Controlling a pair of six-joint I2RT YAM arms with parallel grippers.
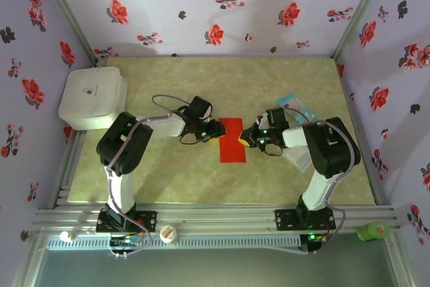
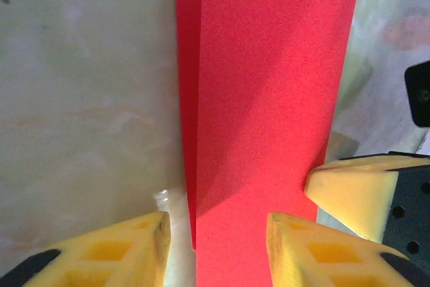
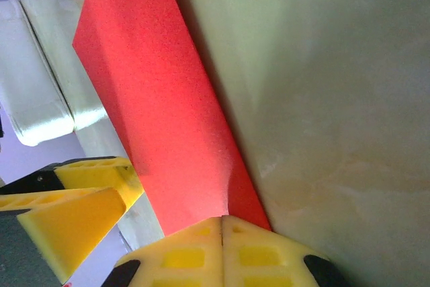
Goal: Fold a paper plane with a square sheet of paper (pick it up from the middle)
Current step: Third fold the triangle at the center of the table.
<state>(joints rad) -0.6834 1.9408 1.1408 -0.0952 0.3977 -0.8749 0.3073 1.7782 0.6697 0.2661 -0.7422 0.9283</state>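
Observation:
The square sheet of paper (image 1: 232, 140), bright red, lies folded in half mid-table with its upper layer lifted off the lower one (image 2: 262, 112). My left gripper (image 1: 215, 132) stands at its left side, open. Its yellow fingers straddle the sheet's left edge without touching it. My right gripper (image 1: 247, 140) is at the sheet's right edge. Its pads are pressed together (image 3: 222, 233) with the red paper (image 3: 161, 119) running into the seam between them. One right fingertip (image 2: 353, 193) shows beside the paper's edge in the left wrist view. The left fingers (image 3: 87, 196) show in the right wrist view.
A white lidded box (image 1: 94, 97) sits at the back left corner. A light-blue-and-white packet (image 1: 295, 105) lies behind the right arm, and a pale flat item (image 1: 299, 157) lies beside it. A white cap (image 1: 168, 234) and a green object (image 1: 373, 231) rest on the front rail. Floral walls enclose the table.

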